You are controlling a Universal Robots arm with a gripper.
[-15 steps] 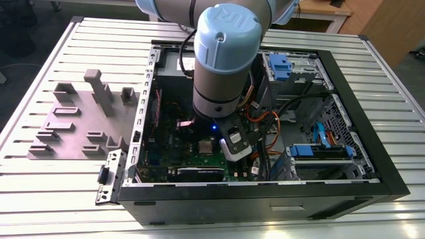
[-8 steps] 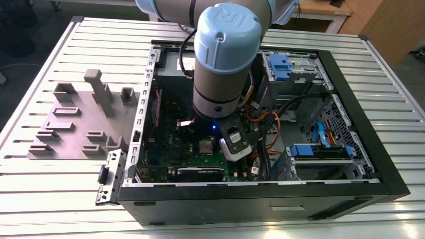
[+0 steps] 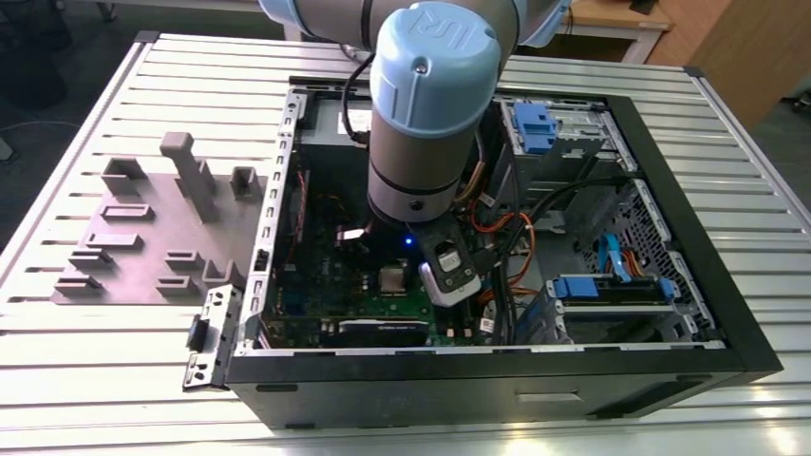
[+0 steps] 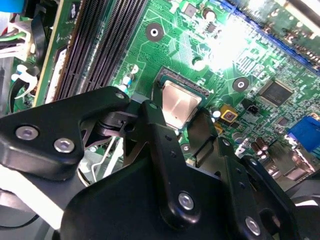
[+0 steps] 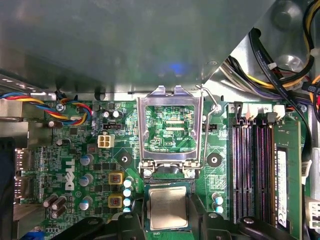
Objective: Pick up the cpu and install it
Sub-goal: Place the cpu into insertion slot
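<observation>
The cpu [image 5: 167,207] is a small silvery square lying flat in the dark socket on the green motherboard [image 5: 75,150]. In the second wrist view the cpu [image 4: 181,104] sits level, with the socket rim showing mainly along its far edge. My gripper [image 4: 177,119] is closed on it, one black finger [image 4: 152,125] on each side and the cpu held between them. In the first wrist view my gripper [image 5: 168,218] straddles the chip the same way. The silver socket frame [image 5: 170,95] stands flipped up beside the cpu. In the exterior view the cpu [image 3: 393,278] lies on the board under the arm's wrist [image 3: 424,180].
The open black computer case [image 3: 709,237] lies on a slatted metal table [image 3: 747,142]. Black memory slots [image 5: 250,170] run beside the socket. Cable bundles [image 5: 280,75] and blue drive brackets [image 3: 609,288] fill the exterior view's right. A grey block fixture [image 3: 140,237] lies outside the case.
</observation>
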